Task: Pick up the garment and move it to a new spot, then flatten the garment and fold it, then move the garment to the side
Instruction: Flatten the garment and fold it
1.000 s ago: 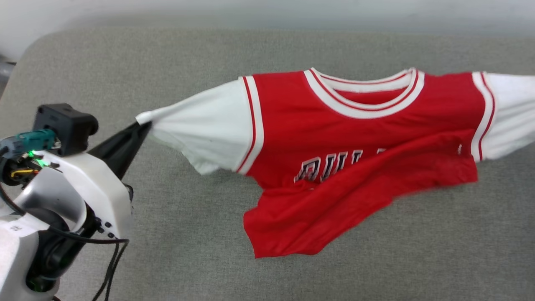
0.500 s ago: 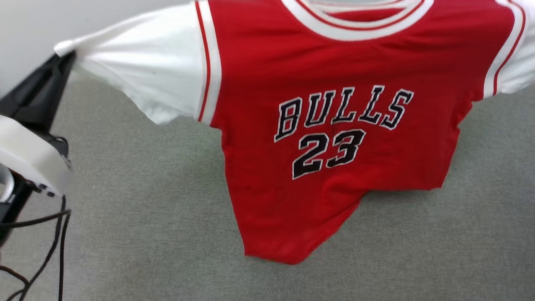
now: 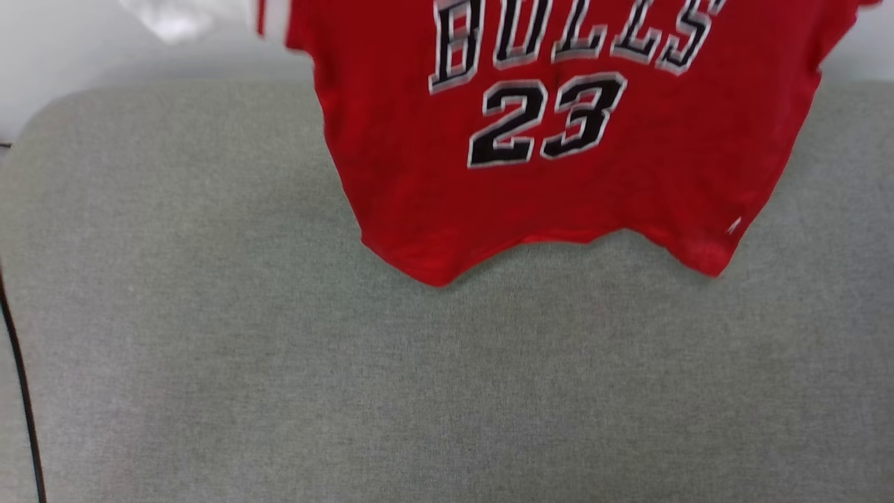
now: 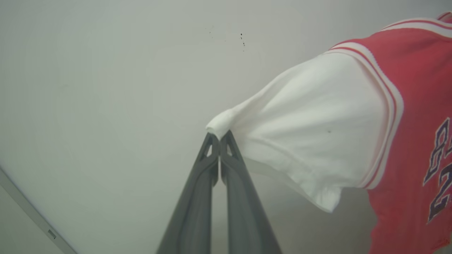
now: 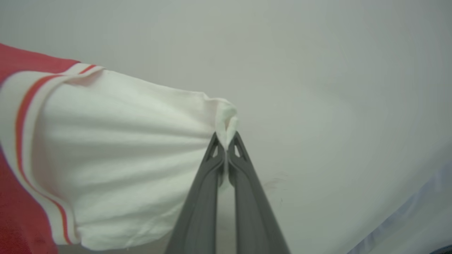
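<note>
Garment [image 3: 559, 188] hangs in the air, spread out with its print side to the head camera, "23" readable. Its hem sits over the far edge of the grey cushion [image 3: 419, 391]; can't tell whether it touches. Thin black cable [image 3: 21, 391] runs along the head view's left edge. Left gripper [image 4: 219, 137] is pinched tight on the tip of the left sleeve [image 4: 310, 141], fabric bunched at the fingertips. Red body spans between, fairly flat, hem wavy with two low corners. Right gripper [image 5: 226, 137] is pinched on the right sleeve [image 5: 123, 148] cuff. Pale wall [image 4: 106, 88] behind both.
</note>
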### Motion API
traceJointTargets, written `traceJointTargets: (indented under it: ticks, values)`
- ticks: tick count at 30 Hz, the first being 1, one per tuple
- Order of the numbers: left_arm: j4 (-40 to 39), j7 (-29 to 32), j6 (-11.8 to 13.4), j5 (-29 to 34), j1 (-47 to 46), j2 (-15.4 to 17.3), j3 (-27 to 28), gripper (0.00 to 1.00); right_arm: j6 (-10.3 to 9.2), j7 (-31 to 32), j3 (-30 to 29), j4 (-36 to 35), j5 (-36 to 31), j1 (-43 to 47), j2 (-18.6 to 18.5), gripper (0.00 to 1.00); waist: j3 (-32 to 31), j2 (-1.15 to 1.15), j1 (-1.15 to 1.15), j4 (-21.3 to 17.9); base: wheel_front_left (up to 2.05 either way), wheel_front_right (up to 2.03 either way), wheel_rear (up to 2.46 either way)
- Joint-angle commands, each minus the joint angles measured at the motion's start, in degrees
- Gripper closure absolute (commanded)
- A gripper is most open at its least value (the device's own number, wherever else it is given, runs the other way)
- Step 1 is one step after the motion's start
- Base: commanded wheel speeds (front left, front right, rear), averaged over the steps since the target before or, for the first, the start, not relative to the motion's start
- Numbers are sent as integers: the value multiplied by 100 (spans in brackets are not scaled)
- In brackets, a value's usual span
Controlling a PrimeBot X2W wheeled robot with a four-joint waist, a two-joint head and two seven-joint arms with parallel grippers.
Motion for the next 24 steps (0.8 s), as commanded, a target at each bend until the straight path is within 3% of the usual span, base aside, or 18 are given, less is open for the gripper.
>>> traceJointTargets:
  ticks: [1, 11, 24]
  values:
    - [86, -28, -6, 49, -180, 52, 17, 100, -12, -28, -11, 83, -71, -170, -61, 100, 292, 0, 0, -1, 0, 0, 0]
    - [1579, -578, -410, 603, -2803, 121, -690, 100, -14, -692, 254, 1260, -666, -2358, 33, 100, 1641, 0, 0, 42, 0, 0, 0]
    - [3917, -2072, -477, 1303, -5821, -296, -1957, 100, -14, -2174, 104, 3181, -1730, -4660, 539, 100, 2704, 0, 0, 134, 0, 0, 0]
